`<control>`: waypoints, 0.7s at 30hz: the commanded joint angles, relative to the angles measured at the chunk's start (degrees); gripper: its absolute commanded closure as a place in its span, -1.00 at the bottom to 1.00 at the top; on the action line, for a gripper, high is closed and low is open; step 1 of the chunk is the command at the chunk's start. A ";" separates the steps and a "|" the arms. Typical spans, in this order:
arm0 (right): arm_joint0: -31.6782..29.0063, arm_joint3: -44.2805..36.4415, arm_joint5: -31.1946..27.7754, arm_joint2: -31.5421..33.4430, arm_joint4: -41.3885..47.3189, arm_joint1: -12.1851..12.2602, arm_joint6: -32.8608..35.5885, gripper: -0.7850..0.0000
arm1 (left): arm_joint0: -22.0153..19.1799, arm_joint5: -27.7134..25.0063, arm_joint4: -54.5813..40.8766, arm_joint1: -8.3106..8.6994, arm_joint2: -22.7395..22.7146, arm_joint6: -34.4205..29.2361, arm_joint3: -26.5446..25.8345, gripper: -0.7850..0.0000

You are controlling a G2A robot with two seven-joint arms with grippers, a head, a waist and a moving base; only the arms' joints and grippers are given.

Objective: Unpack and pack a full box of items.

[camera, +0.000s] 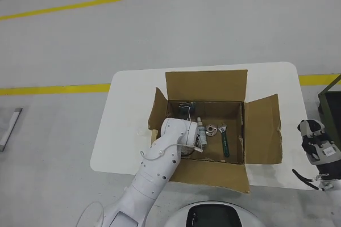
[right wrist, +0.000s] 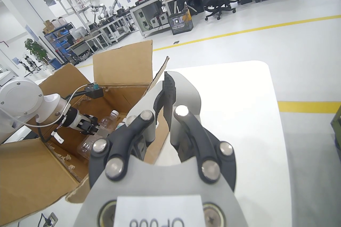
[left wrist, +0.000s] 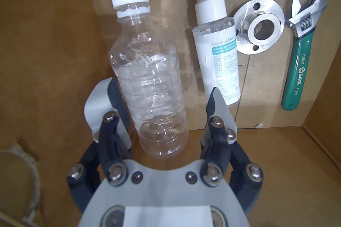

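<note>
The open cardboard box (camera: 260,129) stands on the white table (camera: 125,119). Inside it lie a clear plastic bottle (left wrist: 149,79), a white spray bottle (left wrist: 217,49), a metal flange (left wrist: 259,27) and a green-handled wrench (left wrist: 298,63), side by side. My left gripper (left wrist: 162,88) is down in the box, open, its fingers (left wrist: 102,103) straddling the clear bottle's lower half; one finger touches it, the other stands apart. My right gripper (right wrist: 166,95) is shut on nothing, held above the table to the right of the box (right wrist: 122,65).
A pale curved torn edge shows on the box's side wall near my left gripper. A dark item (camera: 186,106) sits at the box's far side. The four flaps are folded outward. A green cart (camera: 338,108) stands beyond the table's right edge.
</note>
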 commanded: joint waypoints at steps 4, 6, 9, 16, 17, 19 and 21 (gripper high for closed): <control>0.09 -0.05 -0.10 -0.10 -0.22 -0.11 -0.05 1.00 | 0.07 0.17 2.09 -0.09 0.08 0.12 0.97 -0.60; 0.10 -0.05 -0.02 -0.14 -0.23 -0.15 0.09 1.00 | 0.03 -0.03 2.99 -0.16 0.26 0.08 1.57 -0.58; 0.13 -0.03 0.06 -0.10 -0.21 -0.22 0.12 1.00 | 0.08 -0.08 3.21 -0.32 0.16 -0.01 2.12 -0.57; 0.34 0.10 -0.21 0.16 -0.04 -0.35 0.28 1.00 | 0.05 -0.47 3.17 -0.79 0.13 0.07 3.50 -0.55; 0.38 0.13 -0.26 0.20 -0.02 -0.36 0.32 1.00 | 0.05 -0.52 3.28 -0.86 0.15 0.22 3.84 -0.54; 0.45 0.16 -0.44 0.26 -0.02 -0.39 0.48 1.00 | 0.03 -0.62 3.38 -0.99 0.17 0.33 4.37 -0.51; 0.49 0.12 -0.54 0.34 0.13 -0.42 0.55 1.00 | 0.06 -0.75 3.46 -1.11 0.18 0.43 4.85 -0.29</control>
